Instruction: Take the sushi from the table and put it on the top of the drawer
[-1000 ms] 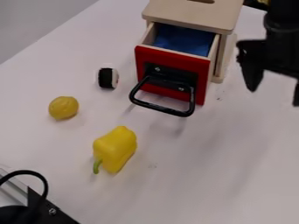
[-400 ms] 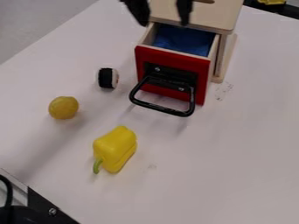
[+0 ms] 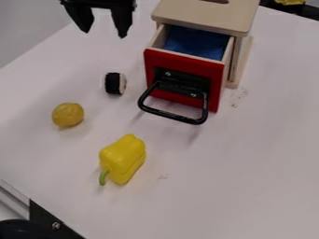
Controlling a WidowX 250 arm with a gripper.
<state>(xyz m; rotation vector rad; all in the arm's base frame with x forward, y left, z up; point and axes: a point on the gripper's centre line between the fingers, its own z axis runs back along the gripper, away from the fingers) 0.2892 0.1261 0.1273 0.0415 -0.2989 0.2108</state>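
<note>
My black gripper (image 3: 104,31) hangs at the upper left with its two fingers apart and nothing between them. Below it in the view, the sushi (image 3: 115,83), black-wrapped with a white end, lies on the white table (image 3: 237,186), left of the drawer (image 3: 183,77). That drawer has a red front and a black handle, is pulled out of its wooden box and shows a blue inside. The box's flat light-wood top (image 3: 202,16) is to the right of my gripper.
A yellow lemon-like ball (image 3: 68,115) lies left of and below the sushi. Nearer the front is a yellow bell pepper (image 3: 122,158) with a green stem. The drawer's black handle (image 3: 171,115) juts toward the front. A black object (image 3: 25,229) stands in the lower left corner.
My gripper has swung from the right edge, across the top of the box, to the upper left. The sushi, drawer, ball and pepper have stayed put.
</note>
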